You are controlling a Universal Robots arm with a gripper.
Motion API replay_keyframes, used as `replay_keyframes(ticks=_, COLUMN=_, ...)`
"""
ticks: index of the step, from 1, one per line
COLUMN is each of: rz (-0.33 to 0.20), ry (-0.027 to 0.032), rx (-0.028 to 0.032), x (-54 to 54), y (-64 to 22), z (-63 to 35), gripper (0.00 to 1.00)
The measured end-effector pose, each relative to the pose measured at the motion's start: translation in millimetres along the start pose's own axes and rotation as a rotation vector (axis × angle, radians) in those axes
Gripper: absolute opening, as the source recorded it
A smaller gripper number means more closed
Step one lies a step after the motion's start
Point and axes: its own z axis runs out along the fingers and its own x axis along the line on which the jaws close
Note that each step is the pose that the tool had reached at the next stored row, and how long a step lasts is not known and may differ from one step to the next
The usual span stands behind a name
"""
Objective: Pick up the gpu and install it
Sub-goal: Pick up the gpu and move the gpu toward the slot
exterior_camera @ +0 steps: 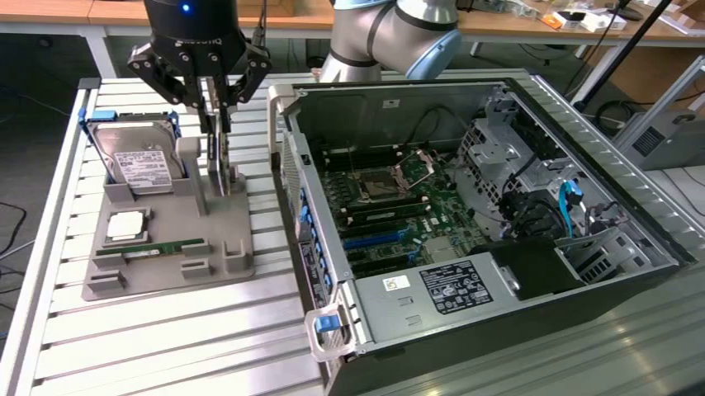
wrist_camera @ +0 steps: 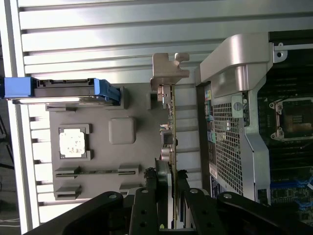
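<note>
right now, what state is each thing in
gpu, upright in the gripper, lifted out of the tray
gripper, closed on the gpu's top edge
hard drive, leaning in the tray
cpu, flat in its tray pocket
ram, lying along its tray slot
case, on its side, open, motherboard exposed

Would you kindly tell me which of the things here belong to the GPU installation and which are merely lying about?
Belong to the job: gpu, lifted above the grey holder; gripper, holding it; open computer case.
Lying about: hard drive; processor chip; RAM stick, all on the holder.
</note>
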Motion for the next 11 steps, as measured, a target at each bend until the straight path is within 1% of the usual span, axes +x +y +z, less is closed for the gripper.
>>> replay_keyframes(ticks=11, rz=0.000, ry=-0.0001, rx=-0.0001, x=-0.1, y=0.2, z=-3.9, gripper=0.27)
